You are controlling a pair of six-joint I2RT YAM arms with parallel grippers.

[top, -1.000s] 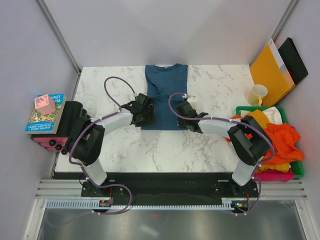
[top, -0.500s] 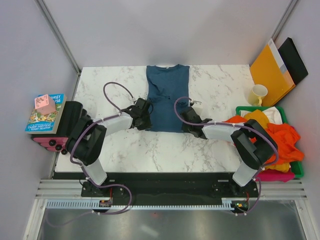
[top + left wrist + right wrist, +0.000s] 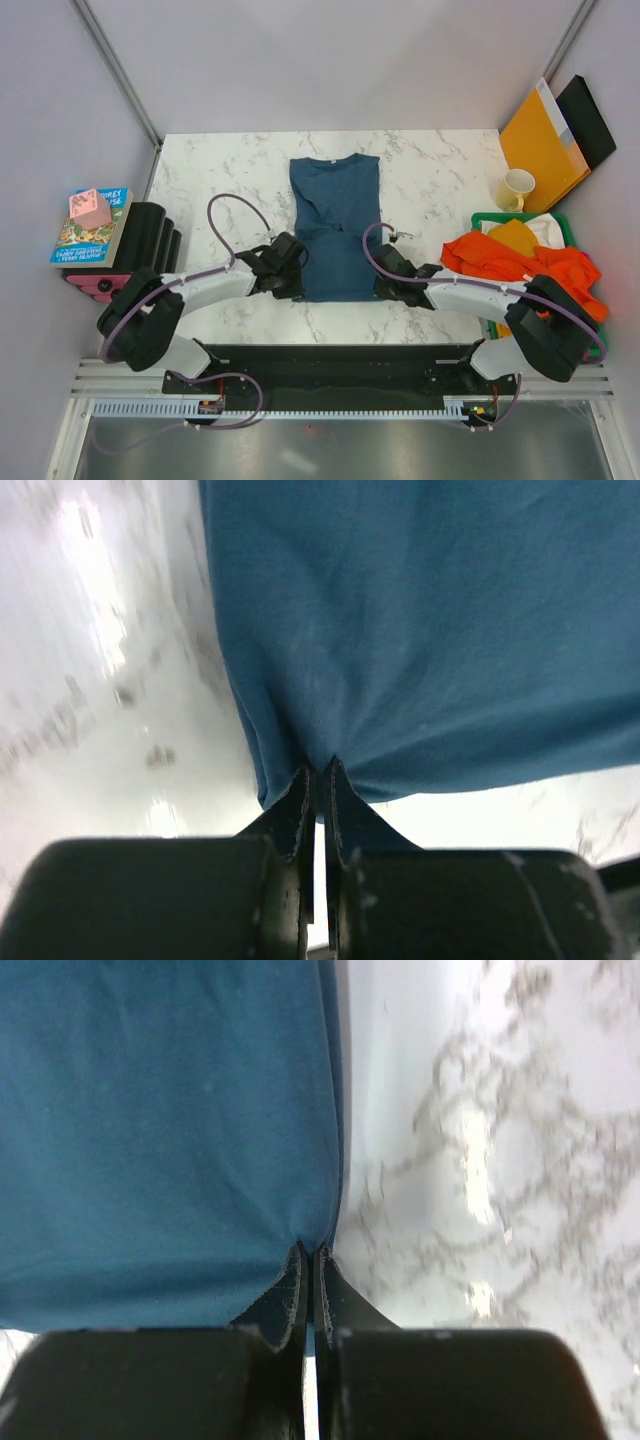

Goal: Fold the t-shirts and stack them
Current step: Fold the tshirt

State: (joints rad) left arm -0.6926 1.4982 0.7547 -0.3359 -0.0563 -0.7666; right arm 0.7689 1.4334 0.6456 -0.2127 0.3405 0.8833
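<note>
Symmetrically, arms stretched low, left end effector (image 3: 297, 283) and right end effector (image 3: 381, 287) pinch the teal t-shirt (image 3: 337, 225) at its hem

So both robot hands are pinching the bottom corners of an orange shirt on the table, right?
Not quite. The shirt on the table is dark teal-blue, not orange, as the top view shows. The left hand and right hand are indeed pinching its bottom corners.

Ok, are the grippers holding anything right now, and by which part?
Both hold the teal shirt by its near hem: the left gripper is pinched on the left corner, the right gripper on the right corner.
</note>
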